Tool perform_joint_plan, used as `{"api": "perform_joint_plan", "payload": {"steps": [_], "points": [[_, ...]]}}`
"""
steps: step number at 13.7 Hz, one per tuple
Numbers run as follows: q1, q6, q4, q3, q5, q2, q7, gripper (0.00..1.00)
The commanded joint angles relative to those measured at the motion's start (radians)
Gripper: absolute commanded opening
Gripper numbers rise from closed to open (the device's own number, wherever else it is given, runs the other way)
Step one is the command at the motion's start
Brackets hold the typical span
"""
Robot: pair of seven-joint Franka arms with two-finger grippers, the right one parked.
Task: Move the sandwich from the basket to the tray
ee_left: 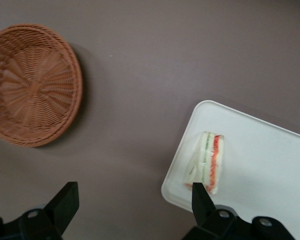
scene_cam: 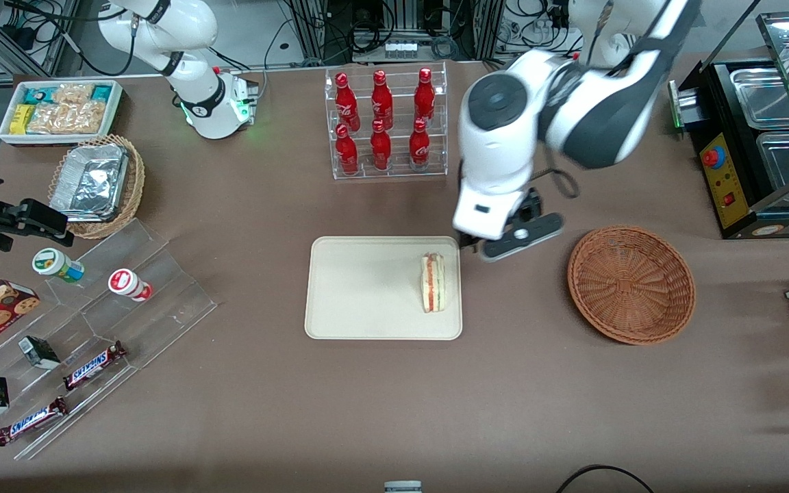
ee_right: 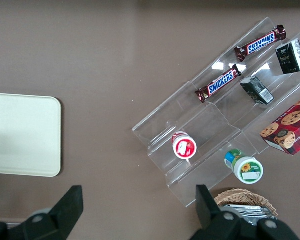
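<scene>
The end effector hangs above the bare brown tabletop with its two dark fingers spread wide and nothing between them — it holds nothing and touches nothing. In the front view it sits right of centre in the frame, mostly hidden under the white wrist of the working arm; only a grey plate and a dark finger base peek out, just off the tray's upper right corner.

The sandwich lies on the tray, close against the tray's short edge on the working arm's side, its orange-red and green layers facing up. In the wrist view one fingertip overlaps the sandwich's nearest corner, so whether they are apart in height there cannot be read; the tray is cut off by the frame edge.

The basket stands empty, apart from the tray, toward the working arm's end of the tabletop, with a strip of open tabletop between them. In the wrist view the basket runs off the frame edge.

Most of the tray's surface is free. Farther from the front camera than the tray stands a clear rack of red bottles — well apart from the end effector.
</scene>
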Motion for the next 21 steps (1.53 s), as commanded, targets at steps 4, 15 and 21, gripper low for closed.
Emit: {"api": "perform_joint_plan", "payload": {"steps": [4,15,21], "points": [[0.142,-0.121,-0.033,0.000,-0.132,-0.152,0.190,1.00],[0.150,-0.235,-0.137,0.317,-0.304,-0.398,0.632,1.00],[0.150,-0.235,-0.209,0.428,-0.308,-0.473,0.763,1.00]]}}
